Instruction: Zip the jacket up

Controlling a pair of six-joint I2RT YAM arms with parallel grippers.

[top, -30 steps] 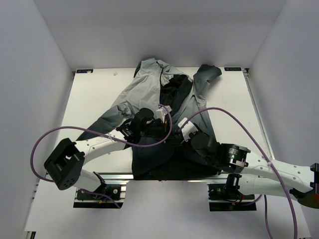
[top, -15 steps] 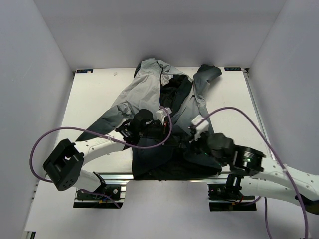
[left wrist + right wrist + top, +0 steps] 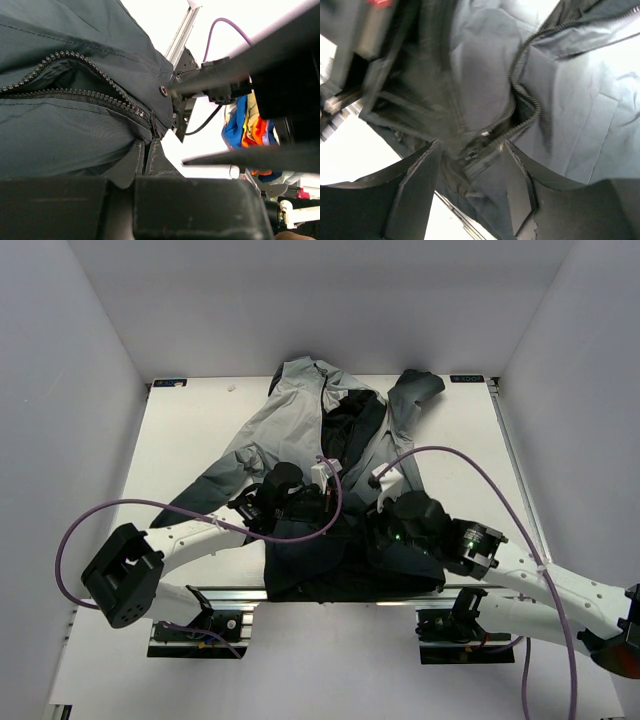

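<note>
The jacket (image 3: 285, 425) lies spread on the white table (image 3: 190, 430), hood far, dark hem near, its front open higher up. My left gripper (image 3: 322, 502) is over the lower front; in the left wrist view its fingers (image 3: 146, 150) are shut on the dark hem edge right at the foot of the zipper (image 3: 90, 95), whose two rows of teeth spread apart to the left. My right gripper (image 3: 372, 528) is just right of it. In the right wrist view it is open (image 3: 472, 170), its jaws either side of the zipper slider (image 3: 480, 142) without touching it.
An aluminium rail (image 3: 230, 592) runs along the near table edge below the hem. Purple cables (image 3: 200, 508) loop over both arms. White walls close in the table on three sides. A metal snap (image 3: 163, 90) sits on the hem beside the zipper.
My right arm has swung its wrist and brought the open gripper back in towards the zipper foot. My left gripper stays shut on the hem, shifted only slightly.
</note>
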